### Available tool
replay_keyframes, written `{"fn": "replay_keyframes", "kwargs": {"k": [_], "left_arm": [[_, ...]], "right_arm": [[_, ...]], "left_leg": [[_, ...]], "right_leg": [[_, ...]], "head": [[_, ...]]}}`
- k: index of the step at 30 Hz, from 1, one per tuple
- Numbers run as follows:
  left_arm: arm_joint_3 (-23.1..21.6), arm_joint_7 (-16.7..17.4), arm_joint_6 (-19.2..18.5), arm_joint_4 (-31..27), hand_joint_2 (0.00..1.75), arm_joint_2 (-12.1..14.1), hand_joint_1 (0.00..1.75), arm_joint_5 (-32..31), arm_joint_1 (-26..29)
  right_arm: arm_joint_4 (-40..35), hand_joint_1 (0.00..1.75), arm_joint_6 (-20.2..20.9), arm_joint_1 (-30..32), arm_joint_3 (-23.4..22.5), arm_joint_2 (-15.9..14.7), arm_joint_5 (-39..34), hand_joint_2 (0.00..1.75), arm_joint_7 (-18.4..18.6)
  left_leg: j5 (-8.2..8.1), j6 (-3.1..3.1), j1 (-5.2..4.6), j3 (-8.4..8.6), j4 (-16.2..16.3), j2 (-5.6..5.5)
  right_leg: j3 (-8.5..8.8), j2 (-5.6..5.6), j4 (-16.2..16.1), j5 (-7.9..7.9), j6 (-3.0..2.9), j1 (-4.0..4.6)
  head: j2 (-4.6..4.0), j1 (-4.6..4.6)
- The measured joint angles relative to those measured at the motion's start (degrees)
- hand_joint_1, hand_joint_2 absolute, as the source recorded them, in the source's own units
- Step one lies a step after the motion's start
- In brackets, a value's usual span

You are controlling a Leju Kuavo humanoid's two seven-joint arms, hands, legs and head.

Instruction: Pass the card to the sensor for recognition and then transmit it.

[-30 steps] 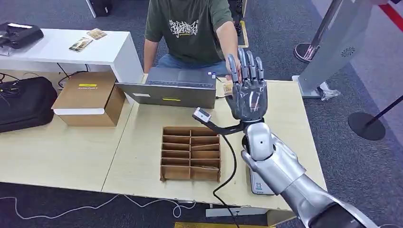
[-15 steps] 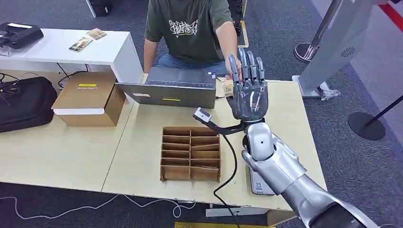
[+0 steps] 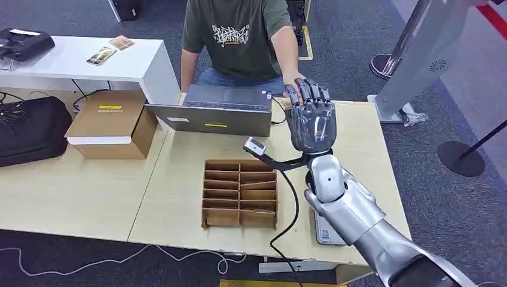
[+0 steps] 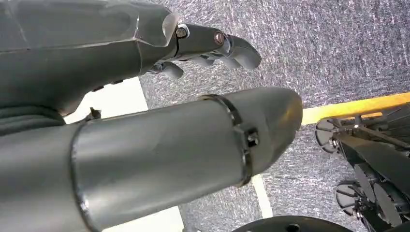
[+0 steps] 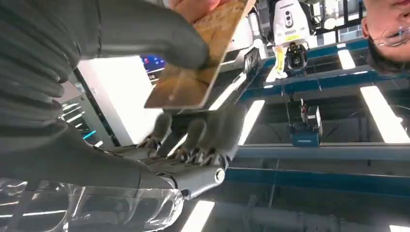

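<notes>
Right hand [image 3: 311, 122] raised at frame center-right, fingers curled, thumb pinching card [image 5: 203, 58]; person's hand [image 3: 293, 81] just behind.

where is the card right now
The card is at the right robot hand, raised over the table's far edge beside the laptop, with the person's hand also on it.

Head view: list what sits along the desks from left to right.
Black bag → cardboard box → laptop → right robot hand.
</notes>
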Motion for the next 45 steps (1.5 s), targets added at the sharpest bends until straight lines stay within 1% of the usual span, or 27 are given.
{"fn": "replay_keyframes", "kwargs": {"k": [21, 25, 26, 27, 28, 29, 30, 31, 32, 33, 34, 35, 36, 39, 41, 45], "left_arm": [[0.0, 0.0, -0.1, 0.0, 0.00, 0.0, 0.00, 0.2, 0.0], [0.0, 0.0, -0.1, 0.0, 0.00, 0.0, 0.00, 0.2, 0.0], [0.0, 0.0, -0.1, 0.0, 0.00, 0.0, 0.00, 0.2, 0.0], [0.0, 0.0, -0.1, 0.0, 0.00, 0.0, 0.00, 0.4, 0.0], [0.0, 0.0, -0.1, 0.0, 0.00, 0.0, 0.00, 0.7, 0.0], [0.0, 0.0, -0.1, 0.0, 0.00, 0.0, 0.00, 1.1, 0.1], [0.0, 0.0, -0.1, 0.0, 0.00, 0.0, 0.00, 1.4, 0.0], [0.0, 0.0, -0.1, 0.0, 0.00, -0.1, 0.00, 1.7, 0.0], [0.0, 0.0, -0.1, 0.0, 0.00, -0.1, 0.00, 1.9, 0.0], [0.0, 0.0, -0.2, 0.0, 0.00, -0.2, 0.00, 2.0, 0.1], [0.0, 0.0, -0.2, 0.0, 0.00, -0.2, 0.00, 2.1, 0.2], [0.0, 0.0, -0.3, 0.0, 0.00, -0.2, 0.00, 2.2, 0.4], [0.0, 0.0, -0.3, 0.0, 0.00, -0.2, 0.00, 2.2, 0.4], [0.0, 0.0, -0.3, 0.0, 0.00, -0.2, 0.00, 1.9, 0.3], [0.0, 0.0, -0.2, 0.0, 0.00, -0.2, 0.00, 1.7, 0.3], [0.0, 0.0, 0.1, 0.0, 0.00, -0.2, 0.00, 1.2, 0.3]], "right_arm": [[1.2, 1.75, 0.0, -0.1, 0.5, 0.0, 0.0, 1.75, 0.1], [1.4, 1.75, 0.0, 0.0, 0.5, 0.0, 0.0, 1.75, -0.7], [1.4, 1.75, 0.0, 0.0, 0.4, 0.1, 0.0, 1.75, -1.6], [1.4, 1.75, 0.0, 0.3, -0.3, 0.3, -0.6, 1.75, -3.7], [1.4, 1.75, 0.0, 1.0, -2.2, 1.3, -2.6, 1.75, -8.7], [1.6, 1.75, 0.0, 1.8, -5.6, 2.8, -6.3, 1.75, -15.8], [2.9, 1.75, 0.0, 2.1, -9.5, 4.4, -11.7, 1.75, -22.8], [4.9, 1.75, 0.0, 1.9, -13.9, 6.1, -18.1, 1.75, -28.1], [6.7, 1.75, 0.3, 1.7, -18.4, 8.0, -24.5, 1.75, -31.8], [7.7, 1.75, 2.0, 1.6, -22.0, 9.3, -30.4, 1.75, -34.8], [8.4, 1.75, 6.1, 1.4, -25.0, 10.5, -37.9, 1.75, -37.8], [8.8, 1.75, 10.8, 1.4, -28.5, 11.3, -43.7, 1.75, -39.4], [9.0, 1.75, 13.3, 1.5, -31.1, 12.0, -46.4, 1.75, -40.1], [9.1, 1.75, 17.4, 1.7, -36.6, 13.2, -50.1, 1.75, -40.1], [9.1, 1.75, 19.3, 1.7, -39.4, 13.5, -52.0, 1.75, -40.0], [9.1, 1.75, 20.1, 1.9, -42.5, 13.5, -52.9, 1.75, -40.0]], "left_leg": [[0.00, 0.00, 0.00, 0.00, 0.0, 0.00], [0.00, 0.00, 0.00, 0.00, 0.0, 0.00], [0.00, 0.00, 0.00, 0.00, 0.0, 0.00], [0.00, 0.00, 0.00, 0.00, 0.0, 0.00], [0.00, 0.00, 0.01, 0.00, 0.0, 0.00], [0.00, 0.00, 0.01, -0.02, 0.0, 0.00], [0.00, 0.00, 0.01, -0.02, 0.0, 0.00], [0.00, 0.00, 0.01, -0.02, 0.0, -0.01], [0.01, 0.00, 0.03, -0.02, 0.0, -0.10], [0.04, 0.01, 0.03, -0.03, 0.0, -0.20], [0.06, 0.03, 0.03, -0.04, 0.0, -0.19], [0.06, 0.03, 0.01, -0.04, 0.0, -0.18], [0.06, 0.03, 0.00, -0.06, 0.0, -0.14], [0.06, 0.04, -0.02, -0.05, 0.0, -0.14], [0.06, 0.04, -0.02, -0.06, 0.0, -0.16], [0.05, 0.04, -0.02, -0.05, 0.0, -0.11]], "right_leg": [[0.00, 0.00, 0.0, 0.00, 0.00, 0.00], [0.01, 0.00, 0.0, 0.00, 0.00, 0.00], [0.00, 0.00, 0.0, 0.00, 0.00, 0.00], [0.01, -0.01, 0.0, 0.00, 0.00, 0.00], [0.01, 0.00, 0.0, 0.00, 0.00, 0.00], [0.00, 0.00, 0.0, 0.00, 0.00, 0.00], [-0.02, 0.00, 0.0, 0.00, 0.00, 0.00], [-0.01, -0.03, 0.0, 0.00, 0.00, -0.01], [0.02, -0.12, 0.0, -0.01, 0.00, 0.00], [0.04, -0.22, 0.0, -0.02, -0.01, 0.01], [0.04, -0.22, 0.0, -0.02, 0.00, 0.02], [0.03, -0.19, 0.0, -0.01, 0.00, 0.01], [0.02, -0.16, 0.0, 0.00, 0.00, 0.00], [0.01, -0.15, 0.0, 0.01, 0.01, -0.01], [0.01, -0.17, 0.0, 0.01, 0.01, -0.01], [-0.03, -0.11, 0.0, 0.01, 0.01, -0.01]], "head": [[0.00, 0.00], [0.00, 0.00], [0.00, 0.00], [0.00, 0.00], [0.00, 0.02], [0.00, 0.00], [0.00, 0.00], [0.00, -0.07], [0.00, 0.00], [0.00, 0.00], [0.00, 0.00], [0.00, 0.00], [0.00, 0.02], [0.00, -0.02], [0.00, 0.00], [0.00, 0.00]]}}
